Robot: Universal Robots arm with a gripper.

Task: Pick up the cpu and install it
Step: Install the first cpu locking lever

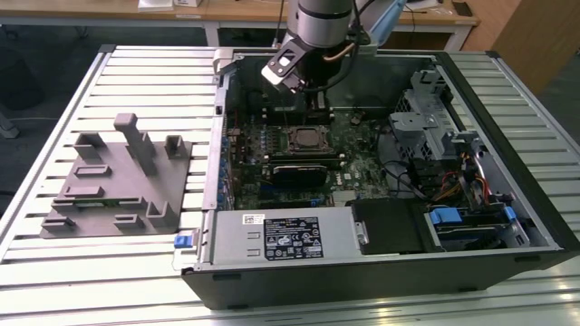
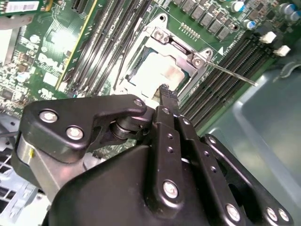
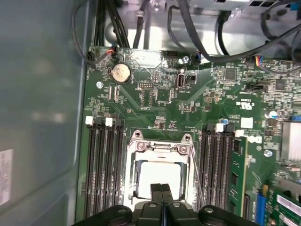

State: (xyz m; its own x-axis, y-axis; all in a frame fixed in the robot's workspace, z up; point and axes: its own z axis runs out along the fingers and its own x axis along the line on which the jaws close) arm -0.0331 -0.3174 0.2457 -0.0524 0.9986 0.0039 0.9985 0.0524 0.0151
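The cpu (image 3: 157, 175) is a pale silvery square lying flat inside the metal socket frame (image 3: 136, 155) on the green motherboard. It also shows in the second wrist view as the cpu (image 2: 153, 70), and in the exterior view as the cpu (image 1: 308, 138) in the middle of the open computer case. My gripper (image 3: 162, 190) hangs just above the socket's near edge with its two black fingers pressed together and nothing between them. In the second wrist view the gripper (image 2: 164, 90) has its tip over the rim of the frame. In the exterior view the gripper (image 1: 316, 102) is above the board, behind the socket.
A thin socket lever (image 2: 230, 73) sticks out beside the frame. Memory slots (image 3: 103, 165) flank the socket on both sides. The case holds a power supply (image 1: 281, 234) and a drive cage (image 1: 435, 129). A grey plastic block with posts (image 1: 118, 176) stands on the slatted table at the exterior view's left.
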